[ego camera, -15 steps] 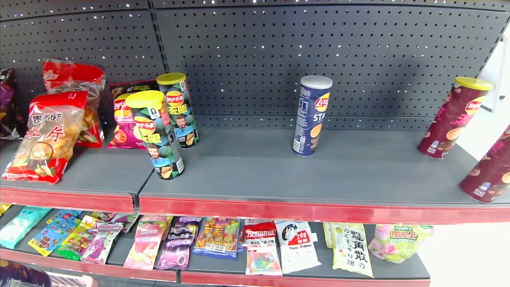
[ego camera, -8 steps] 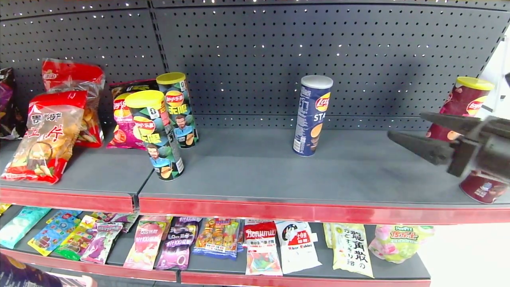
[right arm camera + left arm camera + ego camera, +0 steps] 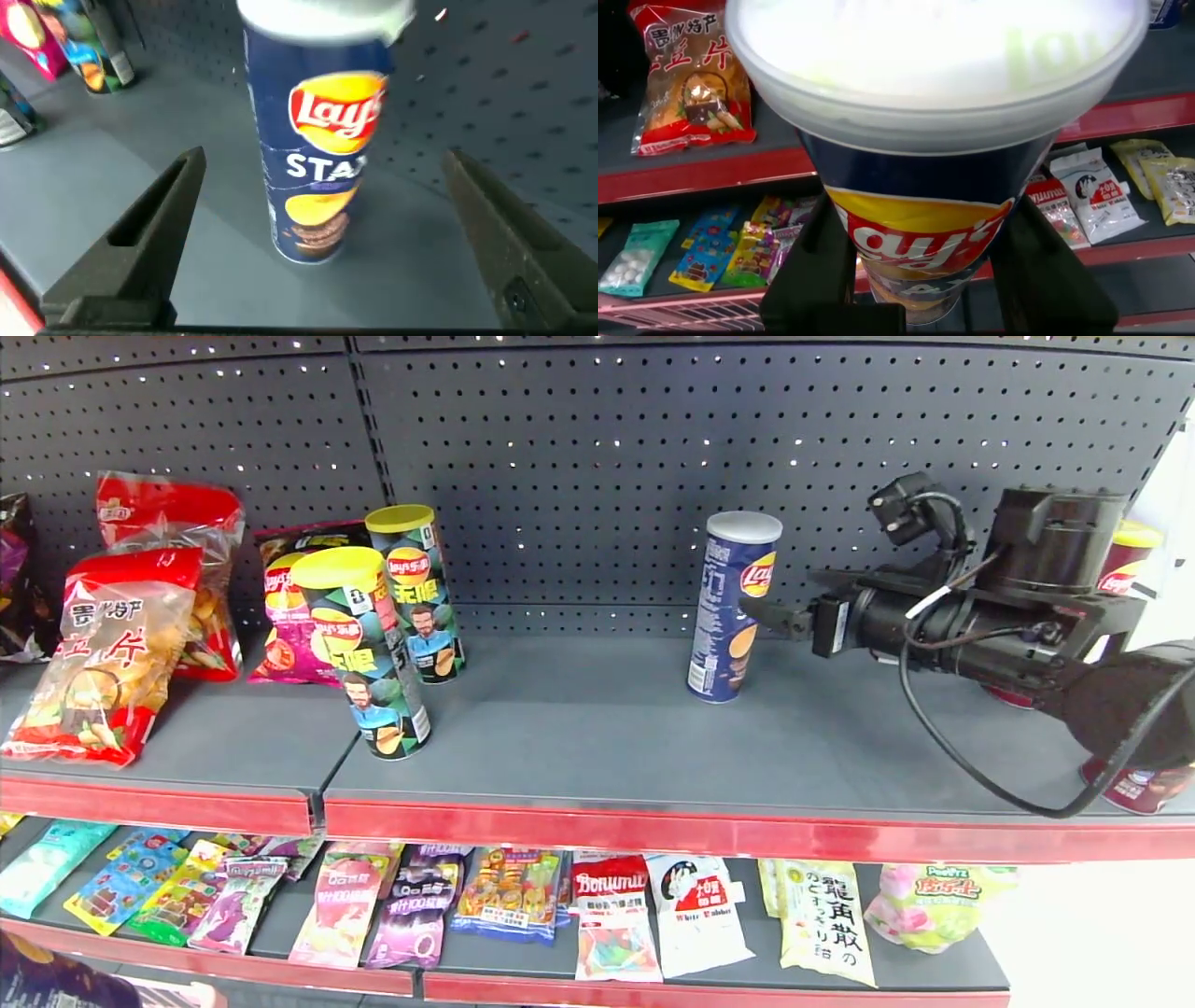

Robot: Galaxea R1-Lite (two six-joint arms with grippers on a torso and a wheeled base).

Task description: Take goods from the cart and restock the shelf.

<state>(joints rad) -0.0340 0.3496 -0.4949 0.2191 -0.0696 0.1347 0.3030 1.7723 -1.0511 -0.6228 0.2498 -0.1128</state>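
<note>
A blue chip can with a white lid (image 3: 733, 607) stands upright mid-shelf on the grey shelf board (image 3: 579, 728). My right gripper (image 3: 761, 613) reaches in from the right at the can's mid height, just beside it. In the right wrist view the same blue can (image 3: 322, 149) stands a little beyond my right gripper (image 3: 322, 161), whose fingers (image 3: 140, 252) are spread wide on either side, open and holding nothing. My left gripper (image 3: 929, 201) is shut on a second blue chip can (image 3: 924, 224), held in front of the shelves.
Two green chip cans (image 3: 359, 653) stand left of centre, with snack bags (image 3: 112, 653) further left. Maroon cans (image 3: 1134, 560) stand at the shelf's right end behind my right arm. Candy packets (image 3: 607, 915) lie on the lower shelf. Bare board lies between the green cans and the blue can.
My right arm has come in from the right edge and moved left across the shelf up to the standing blue can, fingers still spread.
</note>
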